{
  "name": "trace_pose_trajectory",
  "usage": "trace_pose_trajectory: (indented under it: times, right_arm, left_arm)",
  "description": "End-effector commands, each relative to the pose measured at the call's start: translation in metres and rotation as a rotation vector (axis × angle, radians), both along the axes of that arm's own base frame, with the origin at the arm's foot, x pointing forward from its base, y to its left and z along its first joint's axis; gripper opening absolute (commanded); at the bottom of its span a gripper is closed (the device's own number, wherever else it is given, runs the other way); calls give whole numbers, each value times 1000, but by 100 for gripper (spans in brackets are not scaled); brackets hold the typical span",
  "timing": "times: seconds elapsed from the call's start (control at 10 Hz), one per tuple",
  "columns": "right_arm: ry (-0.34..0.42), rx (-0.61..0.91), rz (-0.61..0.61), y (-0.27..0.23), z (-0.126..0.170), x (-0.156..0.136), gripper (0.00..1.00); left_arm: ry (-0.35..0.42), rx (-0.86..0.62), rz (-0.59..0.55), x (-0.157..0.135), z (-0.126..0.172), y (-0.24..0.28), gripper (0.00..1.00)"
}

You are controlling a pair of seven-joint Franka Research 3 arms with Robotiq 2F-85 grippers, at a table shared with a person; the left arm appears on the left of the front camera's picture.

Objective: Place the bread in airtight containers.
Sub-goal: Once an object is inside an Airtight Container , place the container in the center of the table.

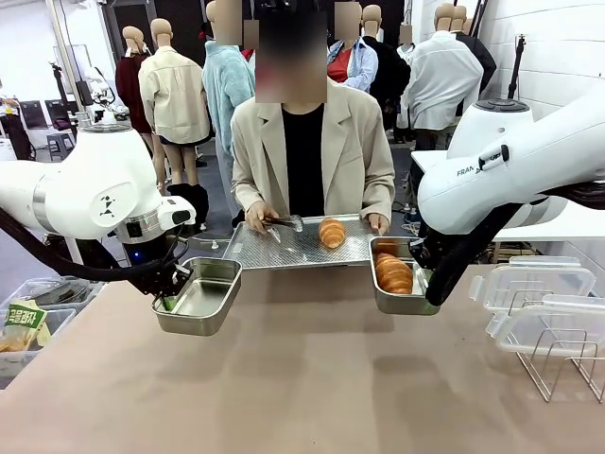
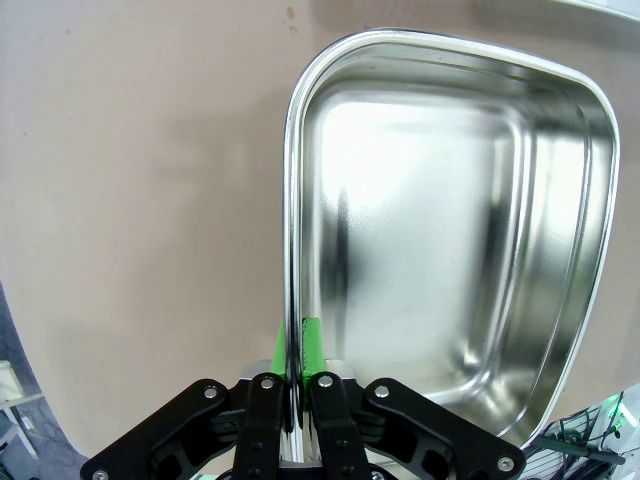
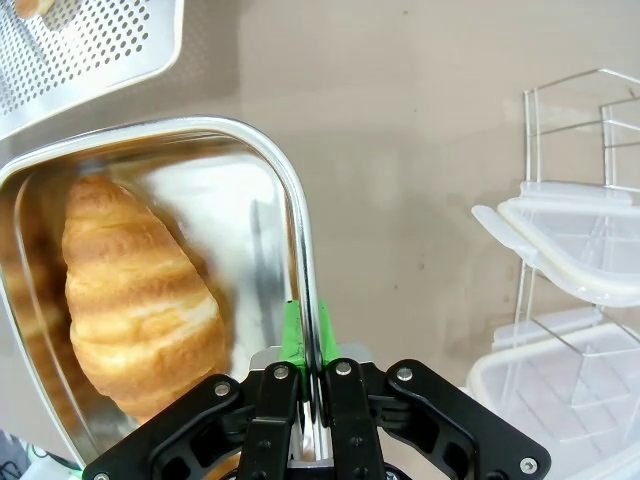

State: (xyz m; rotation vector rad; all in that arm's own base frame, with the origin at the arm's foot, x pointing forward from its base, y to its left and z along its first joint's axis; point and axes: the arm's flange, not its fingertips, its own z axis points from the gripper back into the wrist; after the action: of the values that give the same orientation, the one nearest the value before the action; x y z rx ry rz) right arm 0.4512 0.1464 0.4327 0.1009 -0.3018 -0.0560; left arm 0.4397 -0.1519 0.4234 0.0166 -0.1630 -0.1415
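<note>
Brown desk [image 1: 302, 378], person [image 1: 302, 161] opposite | left hand [image 2: 298, 335] clamped tight on rim of empty tin [image 2: 440, 200] | right hand [image 3: 309, 325] clamped likewise on second tin [image 3: 245, 215] holding bread [image 3: 135, 300] | one croissant [image 1: 332, 233] on tray [image 1: 274, 248] between tins, nearer right hand, long axis running away from robot

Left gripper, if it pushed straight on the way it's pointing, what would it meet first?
The left gripper is shut on the wall of the empty tin; straight beyond lies the brown tabletop, probably first, though depth is unclear.
</note>
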Motion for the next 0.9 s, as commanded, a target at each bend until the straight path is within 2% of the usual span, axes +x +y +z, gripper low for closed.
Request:
trace_pose_trajectory:
  times: [0.0,0.4,0.7,0.8]
  right_arm:
    - [-16,5,2,0,2,-3,0]
    - [0,0,0,0,0,0,0]
    - [15,-37,-16,9,-34,11,0]
    - [40,-49,-12,10,-50,16,0]
  left_arm:
    - [-13,-4,0,1,4,2,0]
    - [-13,-4,0,1,4,2,0]
    - [-13,-4,0,1,4,2,0]
    - [-13,-4,0,1,4,2,0]
